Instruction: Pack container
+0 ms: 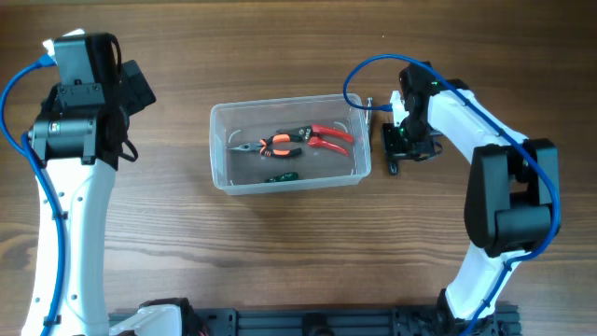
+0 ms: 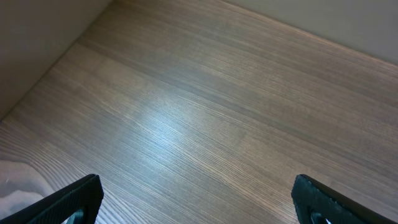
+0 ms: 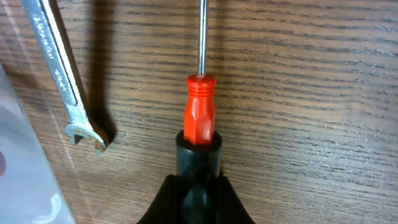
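Observation:
The clear plastic container (image 1: pixel 221 173) stands at the table's middle. It holds red-handled pliers (image 1: pixel 328 138), orange-and-black pliers (image 1: pixel 270 146) and a small green tool (image 1: pixel 281 175). My right gripper (image 1: pixel 398 149) is just right of the container and shut on a screwdriver (image 3: pixel 199 115) with an orange-and-black handle, its metal shaft pointing away over the table. A silver wrench (image 3: pixel 59 74) lies beside it, next to the container wall (image 3: pixel 22 180). My left gripper (image 2: pixel 199 199) is open and empty above bare table at the far left.
The left arm (image 1: pixel 79 112) stands at the left edge of the table. The right arm's blue cable (image 1: pixel 364 70) loops over the container's right end. A dark rail (image 1: pixel 308 322) runs along the front edge.

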You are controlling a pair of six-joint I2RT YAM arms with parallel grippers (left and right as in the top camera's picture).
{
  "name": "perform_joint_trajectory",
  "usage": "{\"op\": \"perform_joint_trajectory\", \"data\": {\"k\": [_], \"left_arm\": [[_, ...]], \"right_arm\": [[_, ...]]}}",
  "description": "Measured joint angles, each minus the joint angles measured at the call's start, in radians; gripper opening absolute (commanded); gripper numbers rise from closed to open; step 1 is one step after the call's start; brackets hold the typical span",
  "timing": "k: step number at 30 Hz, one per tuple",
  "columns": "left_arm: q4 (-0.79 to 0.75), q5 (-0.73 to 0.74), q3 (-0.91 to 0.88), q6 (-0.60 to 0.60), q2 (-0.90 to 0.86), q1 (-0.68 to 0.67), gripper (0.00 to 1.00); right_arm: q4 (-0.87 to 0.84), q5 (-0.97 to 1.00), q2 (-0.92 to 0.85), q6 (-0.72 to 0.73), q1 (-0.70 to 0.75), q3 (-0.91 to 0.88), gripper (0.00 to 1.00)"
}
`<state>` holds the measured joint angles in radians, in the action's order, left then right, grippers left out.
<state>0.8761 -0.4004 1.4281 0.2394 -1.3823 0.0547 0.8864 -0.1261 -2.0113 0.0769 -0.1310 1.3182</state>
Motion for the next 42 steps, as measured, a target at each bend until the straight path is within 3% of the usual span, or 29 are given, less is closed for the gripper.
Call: {"op": "perform_joint_trajectory", "data": {"k": [4,6,10,12,16,20,23,26,27,30,33,35,36,38,41,42], "left_arm": [[0.000,0.000,0.000,0.000,0.000,0.000,1.00],[0.000,0.000,0.000,0.000,0.000,0.000,1.00],[0.000,0.000,0.000,0.000,0.000,0.000,1.00],[0.000,0.000,0.000,0.000,0.000,0.000,1.00],[0.000,0.000,0.000,0.000,0.000,0.000,1.00],[0.000,0.000,0.000,0.000,0.000,0.000,1.00],[0.000,0.000,0.000,0.000,0.000,0.000,1.00],[0.000,0.000,0.000,0.000,0.000,0.000,1.00],[0.000,0.000,0.000,0.000,0.000,0.000,1.00],[0.000,0.000,0.000,0.000,0.000,0.000,1.00],[0.000,0.000,0.000,0.000,0.000,0.000,1.00],[0.000,0.000,0.000,0.000,0.000,0.000,1.00],[0.000,0.000,0.000,0.000,0.000,0.000,1.00],[0.000,0.000,0.000,0.000,0.000,0.000,1.00],[0.000,0.000,0.000,0.000,0.000,0.000,1.00],[0.000,0.000,0.000,0.000,0.000,0.000,1.00]], "right_arm": [[0.153,0.095,0.028,0.010,-0.005,0.052,0.04],[0.239,0.084,0.117,0.012,-0.018,0.174,0.04],[0.097,-0.023,0.416,-0.047,-0.222,0.377,0.04],[0.062,-0.117,0.484,-0.196,-0.407,0.394,0.04],[0.067,-0.146,0.346,-0.657,-0.642,0.358,0.04],[0.072,-0.095,0.151,-0.965,-0.616,0.329,0.04],[0.058,-0.034,0.033,-1.072,-0.564,0.326,0.04],[0.059,-0.022,-0.031,-1.110,-0.524,0.324,0.39],[0.060,-0.021,-0.039,-1.123,-0.519,0.324,0.41],[0.070,-0.022,-0.047,-1.115,-0.510,0.324,0.45],[0.056,0.001,-0.048,-1.037,-0.504,0.326,0.39],[0.053,0.032,-0.033,-0.891,-0.498,0.343,0.67],[0.040,0.039,-0.005,-0.825,-0.488,0.346,0.73],[-0.032,0.042,0.125,-0.630,-0.431,0.360,0.52],[-0.069,0.006,0.288,-0.386,-0.259,0.408,0.50],[-0.072,-0.002,0.325,-0.243,-0.143,0.418,0.52]]}}
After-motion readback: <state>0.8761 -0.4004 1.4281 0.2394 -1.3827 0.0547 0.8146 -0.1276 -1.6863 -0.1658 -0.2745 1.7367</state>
